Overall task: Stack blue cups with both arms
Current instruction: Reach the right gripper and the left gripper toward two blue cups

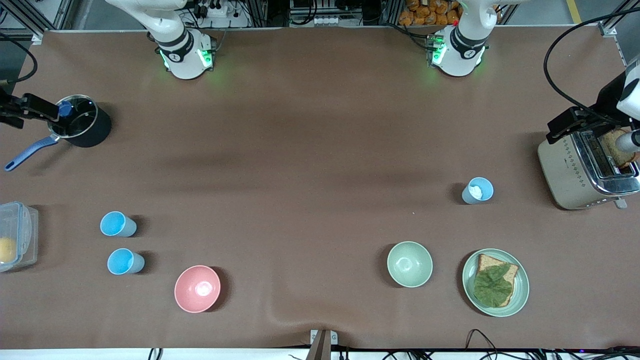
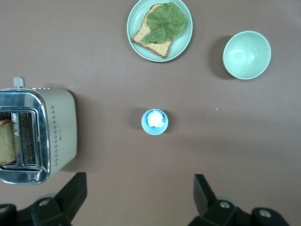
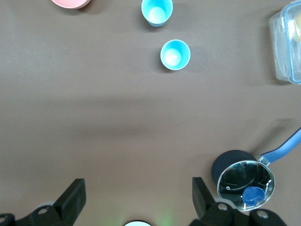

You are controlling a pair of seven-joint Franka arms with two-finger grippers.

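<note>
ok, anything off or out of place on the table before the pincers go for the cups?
One thing: the blue cup near the toaster has something white inside, while the two blue cups beside the clear container look empty, so nesting with it may go badly. All three stand upright, nothing spilled. Left pincer and right pincer are open.

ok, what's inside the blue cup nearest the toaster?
The blue cup near the toaster holds a small white lump, clearest in the left wrist view. What the lump is, and the cup's floor beneath it, cannot be seen.
</note>
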